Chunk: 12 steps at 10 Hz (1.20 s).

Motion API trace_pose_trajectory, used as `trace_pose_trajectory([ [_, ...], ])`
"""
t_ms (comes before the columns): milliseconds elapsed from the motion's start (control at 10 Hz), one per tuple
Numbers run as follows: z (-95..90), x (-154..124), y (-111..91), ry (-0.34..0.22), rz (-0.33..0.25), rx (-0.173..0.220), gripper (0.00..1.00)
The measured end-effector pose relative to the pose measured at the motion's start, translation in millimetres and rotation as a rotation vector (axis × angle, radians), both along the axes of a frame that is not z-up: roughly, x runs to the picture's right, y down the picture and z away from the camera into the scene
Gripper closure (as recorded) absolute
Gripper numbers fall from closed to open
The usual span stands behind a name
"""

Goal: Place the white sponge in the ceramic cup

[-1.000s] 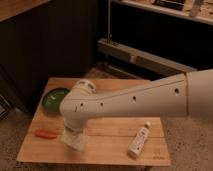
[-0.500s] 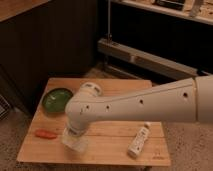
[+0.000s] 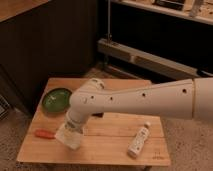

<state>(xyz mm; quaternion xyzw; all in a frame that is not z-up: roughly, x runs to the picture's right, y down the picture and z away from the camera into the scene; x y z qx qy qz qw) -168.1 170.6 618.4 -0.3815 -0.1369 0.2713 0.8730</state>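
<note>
My arm reaches in from the right across the wooden table (image 3: pixel 115 131). My gripper (image 3: pixel 70 131) points down over the table's front left part. It is shut on the white sponge (image 3: pixel 69 138), a pale squarish block that hangs tilted at its tip, well above the tabletop. The ceramic cup does not show; it may be hidden behind my arm.
A wide green bowl (image 3: pixel 55 99) stands at the back left of the table. A small orange object (image 3: pixel 44 133) lies just left of the sponge. A white labelled bottle (image 3: pixel 139 140) lies at the front right. A dark wall and a shelf stand behind the table.
My wrist has shifted slightly to the left and up with the sponge. The bowl, the bottle and the orange object have not moved.
</note>
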Motion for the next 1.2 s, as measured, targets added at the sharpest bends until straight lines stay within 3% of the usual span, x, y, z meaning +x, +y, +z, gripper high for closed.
trace_pose_trajectory([
  [900,29.4,1,-14,-0.032,0.084,-0.056,1.0],
  [1200,41.6,6,-16,-0.027,0.118,-0.094,1.0],
])
